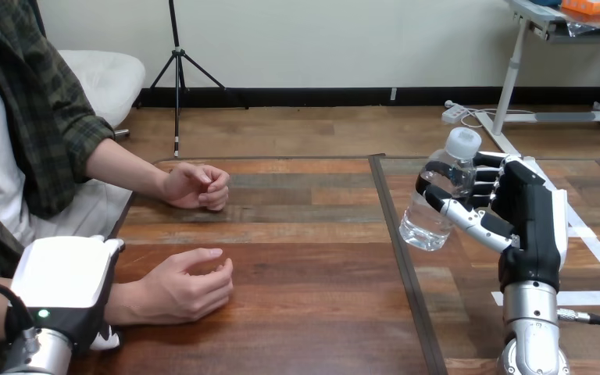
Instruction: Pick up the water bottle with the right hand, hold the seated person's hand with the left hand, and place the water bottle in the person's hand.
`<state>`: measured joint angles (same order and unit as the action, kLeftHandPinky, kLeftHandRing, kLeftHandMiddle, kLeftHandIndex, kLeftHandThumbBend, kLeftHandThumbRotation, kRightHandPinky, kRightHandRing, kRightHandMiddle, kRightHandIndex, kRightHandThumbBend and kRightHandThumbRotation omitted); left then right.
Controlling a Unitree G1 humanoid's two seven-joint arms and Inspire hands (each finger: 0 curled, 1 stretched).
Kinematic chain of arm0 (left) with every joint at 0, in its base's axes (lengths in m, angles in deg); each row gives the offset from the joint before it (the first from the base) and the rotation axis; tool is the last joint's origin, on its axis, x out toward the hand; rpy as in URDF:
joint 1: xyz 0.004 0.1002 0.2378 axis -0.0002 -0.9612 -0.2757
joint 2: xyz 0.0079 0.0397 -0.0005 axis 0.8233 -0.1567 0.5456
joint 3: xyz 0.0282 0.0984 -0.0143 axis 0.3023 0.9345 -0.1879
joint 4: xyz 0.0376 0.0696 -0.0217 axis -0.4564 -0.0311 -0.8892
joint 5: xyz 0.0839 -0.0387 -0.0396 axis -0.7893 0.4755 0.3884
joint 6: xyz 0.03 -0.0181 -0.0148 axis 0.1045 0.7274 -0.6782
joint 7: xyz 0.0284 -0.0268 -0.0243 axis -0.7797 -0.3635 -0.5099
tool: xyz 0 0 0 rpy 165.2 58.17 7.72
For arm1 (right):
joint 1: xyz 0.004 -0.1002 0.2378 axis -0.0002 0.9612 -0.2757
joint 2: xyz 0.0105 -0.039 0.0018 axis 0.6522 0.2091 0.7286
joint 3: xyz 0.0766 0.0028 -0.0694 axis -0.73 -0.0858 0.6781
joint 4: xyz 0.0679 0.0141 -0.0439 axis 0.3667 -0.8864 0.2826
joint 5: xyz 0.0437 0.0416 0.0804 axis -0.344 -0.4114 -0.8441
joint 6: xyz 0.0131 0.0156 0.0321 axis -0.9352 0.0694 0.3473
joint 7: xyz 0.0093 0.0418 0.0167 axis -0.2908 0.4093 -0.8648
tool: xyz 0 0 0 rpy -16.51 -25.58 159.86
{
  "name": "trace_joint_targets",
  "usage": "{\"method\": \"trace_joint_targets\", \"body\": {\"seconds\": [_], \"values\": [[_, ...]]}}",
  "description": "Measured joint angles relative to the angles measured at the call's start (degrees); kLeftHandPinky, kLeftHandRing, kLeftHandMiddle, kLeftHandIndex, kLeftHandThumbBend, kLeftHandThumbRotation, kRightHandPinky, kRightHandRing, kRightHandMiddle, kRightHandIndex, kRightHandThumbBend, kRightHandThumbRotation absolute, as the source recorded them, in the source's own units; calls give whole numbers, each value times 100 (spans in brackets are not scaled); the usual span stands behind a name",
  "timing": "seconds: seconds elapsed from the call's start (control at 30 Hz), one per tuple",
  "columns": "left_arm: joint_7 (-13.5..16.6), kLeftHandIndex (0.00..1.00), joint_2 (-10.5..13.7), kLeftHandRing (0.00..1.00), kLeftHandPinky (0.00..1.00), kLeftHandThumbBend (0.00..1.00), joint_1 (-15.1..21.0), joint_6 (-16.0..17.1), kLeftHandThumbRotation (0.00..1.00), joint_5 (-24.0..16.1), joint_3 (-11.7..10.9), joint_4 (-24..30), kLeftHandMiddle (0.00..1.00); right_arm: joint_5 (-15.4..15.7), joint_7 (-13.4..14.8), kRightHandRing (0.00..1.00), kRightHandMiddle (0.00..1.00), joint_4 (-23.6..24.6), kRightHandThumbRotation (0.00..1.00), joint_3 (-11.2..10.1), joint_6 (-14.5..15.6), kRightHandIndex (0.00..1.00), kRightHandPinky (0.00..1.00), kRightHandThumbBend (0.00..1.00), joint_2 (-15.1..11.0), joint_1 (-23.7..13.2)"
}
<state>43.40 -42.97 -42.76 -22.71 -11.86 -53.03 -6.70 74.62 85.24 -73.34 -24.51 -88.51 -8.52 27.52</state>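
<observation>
A clear water bottle (440,205) with a white cap hangs tilted above the right part of the table. My right hand (528,223) is shut on it, its fingers wrapped round the bottle's middle. At the lower left my left hand (66,277) lies over the wrist of the person's nearer hand (181,287), its white back shell facing up; the contact beneath is hidden. That nearer hand rests on the table, loosely curled, thumb side up. The bottle is well to the right of it.
The person's farther hand (197,186) rests loosely closed on the table near the far left edge. A dark strip (402,250) runs front to back across the wooden table (312,234). White tape lines (594,250) mark the right part.
</observation>
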Motion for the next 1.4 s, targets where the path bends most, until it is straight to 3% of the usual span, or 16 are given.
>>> {"method": "trace_joint_targets", "body": {"seconds": [0.37,1.4], "values": [[205,82,48,84,83,82,168,-24,15,-15,194,-260,85,-3,-5,44,49,10,0,1,1,54,39,72,-1,1],[190,76,73,77,75,83,551,-78,4,35,664,-765,78,-207,-228,45,49,19,0,-33,8,54,40,71,-1,1]]}}
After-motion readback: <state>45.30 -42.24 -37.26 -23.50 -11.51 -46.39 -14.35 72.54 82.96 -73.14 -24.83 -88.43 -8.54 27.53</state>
